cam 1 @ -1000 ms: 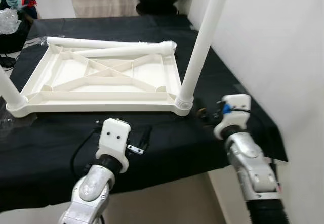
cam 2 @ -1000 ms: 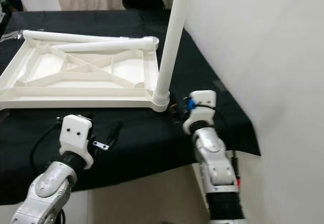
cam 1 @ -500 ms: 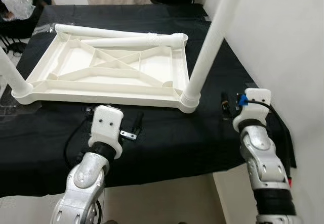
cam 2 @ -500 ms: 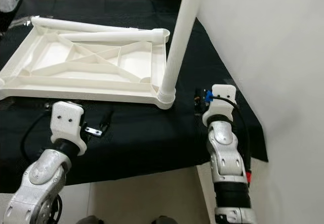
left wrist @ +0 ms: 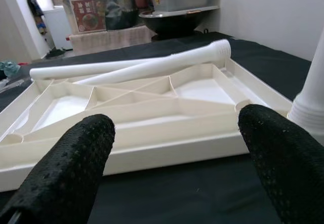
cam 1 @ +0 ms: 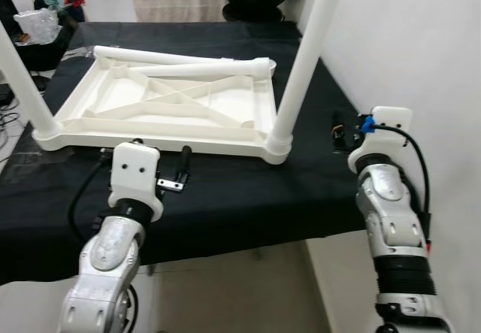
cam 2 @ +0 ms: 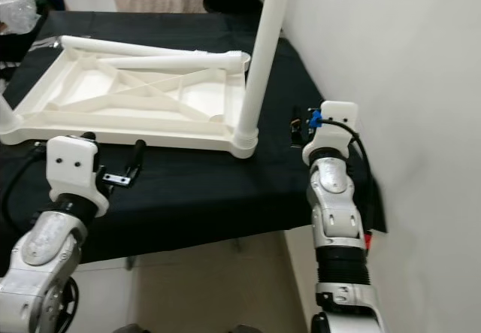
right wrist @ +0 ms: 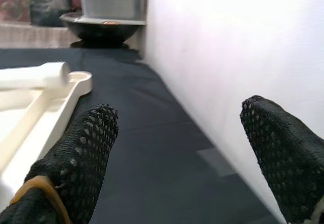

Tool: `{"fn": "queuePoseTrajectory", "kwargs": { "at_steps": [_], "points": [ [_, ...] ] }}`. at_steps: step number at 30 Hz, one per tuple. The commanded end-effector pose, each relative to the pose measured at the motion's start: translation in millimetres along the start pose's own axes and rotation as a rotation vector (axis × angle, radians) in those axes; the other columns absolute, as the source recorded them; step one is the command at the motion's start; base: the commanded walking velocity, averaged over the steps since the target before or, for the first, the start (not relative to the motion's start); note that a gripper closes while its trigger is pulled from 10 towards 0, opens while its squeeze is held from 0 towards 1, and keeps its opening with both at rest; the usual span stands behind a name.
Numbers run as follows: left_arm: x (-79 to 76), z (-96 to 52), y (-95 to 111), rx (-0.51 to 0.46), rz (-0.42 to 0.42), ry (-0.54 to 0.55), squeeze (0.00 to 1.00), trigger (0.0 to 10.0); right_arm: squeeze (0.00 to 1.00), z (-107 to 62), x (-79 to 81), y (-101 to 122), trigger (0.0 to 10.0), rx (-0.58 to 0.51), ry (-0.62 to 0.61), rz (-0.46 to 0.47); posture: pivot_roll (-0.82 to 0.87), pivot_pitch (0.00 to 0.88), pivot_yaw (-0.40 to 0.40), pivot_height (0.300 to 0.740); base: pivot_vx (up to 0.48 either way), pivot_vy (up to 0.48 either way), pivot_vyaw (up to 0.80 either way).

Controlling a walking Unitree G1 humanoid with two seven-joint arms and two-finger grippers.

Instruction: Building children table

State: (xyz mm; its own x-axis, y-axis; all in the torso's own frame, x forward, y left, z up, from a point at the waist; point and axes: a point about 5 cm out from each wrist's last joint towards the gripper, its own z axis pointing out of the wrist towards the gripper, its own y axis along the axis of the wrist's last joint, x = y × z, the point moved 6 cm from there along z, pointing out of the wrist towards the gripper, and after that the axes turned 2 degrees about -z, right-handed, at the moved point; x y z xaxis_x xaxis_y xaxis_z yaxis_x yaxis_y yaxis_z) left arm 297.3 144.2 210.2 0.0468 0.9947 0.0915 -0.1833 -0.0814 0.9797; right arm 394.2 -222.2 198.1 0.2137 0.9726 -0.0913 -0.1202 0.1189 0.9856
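**Stock at the counter: upturned tabletop, four legs, two tools**

1. Counter [cam 1: 248, 198], covered in black cloth, set against a white wall [cam 1: 421, 40] on my right.
2. Tabletop [cam 1: 161, 111], white plastic, lying underside up on the cloth, cross ribs showing inside the rim.
3. Leg [cam 1: 304, 55], white tube, standing upright in the near right corner socket of the tabletop.
4. Second upright leg [cam 1: 22, 77], standing in the near left corner socket.
5. Two loose legs [left wrist: 142, 67], lying across the far end of the tabletop, one resting at a slant over the other; the threaded end of the upper one reaches the far right corner.
6. Left tool [left wrist: 177, 158], low over the cloth just in front of the tabletop's near rim, fingers [left wrist: 71, 163] spread wide apart with nothing between them.
7. Right tool [right wrist: 177, 153], above the cloth near the counter's right edge, between the upright leg and the wall; I see its fingers [right wrist: 81, 153] likewise parted and empty.
8. Beyond the counter: a dark bowl [left wrist: 174, 19] and storage boxes [left wrist: 83, 4].
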Motion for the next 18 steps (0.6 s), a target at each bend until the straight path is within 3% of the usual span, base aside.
{"fn": "queuePoseTrajectory", "kwargs": {
  "at_steps": [1, 7, 11, 18],
  "points": [
    [-4.4, -0.2, -2, 0.012, 0.007, -0.016, 0.0, 10.0, 0.0, 1.1, -8.5, 0, 10.0, -0.003, -0.032, 0.017, 0.06, 0.101, -0.074, 0.74, 0.285, -0.382, 0.0],
    [-2.8, 0.5, -1, 0.015, -0.002, -0.005, 0.0, 10.0, 0.0, 3.6, -9.1, 3, 10.0, -0.01, -0.033, 0.022, 0.06, 0.098, -0.076, 0.74, 0.283, -0.374, 0.0],
    [3.4, 0.9, -1, 0.012, -0.009, 0.04, 0.0, 10.0, 0.0, 4.6, -6.5, 4, 10.0, -0.015, -0.018, 0.022, 0.06, 0.094, -0.076, 0.74, 0.0, 0.0, 0.0],
    [-2.5, 0.1, -2, 0.015, -0.011, 0.018, 0.0, 10.0, 0.0, 3.3, 1.0, -1, 10.0, 0.001, 0.022, 0.048, 0.06, 0.096, -0.079, 0.74, 0.0, 0.0, 0.0]
  ]
}}
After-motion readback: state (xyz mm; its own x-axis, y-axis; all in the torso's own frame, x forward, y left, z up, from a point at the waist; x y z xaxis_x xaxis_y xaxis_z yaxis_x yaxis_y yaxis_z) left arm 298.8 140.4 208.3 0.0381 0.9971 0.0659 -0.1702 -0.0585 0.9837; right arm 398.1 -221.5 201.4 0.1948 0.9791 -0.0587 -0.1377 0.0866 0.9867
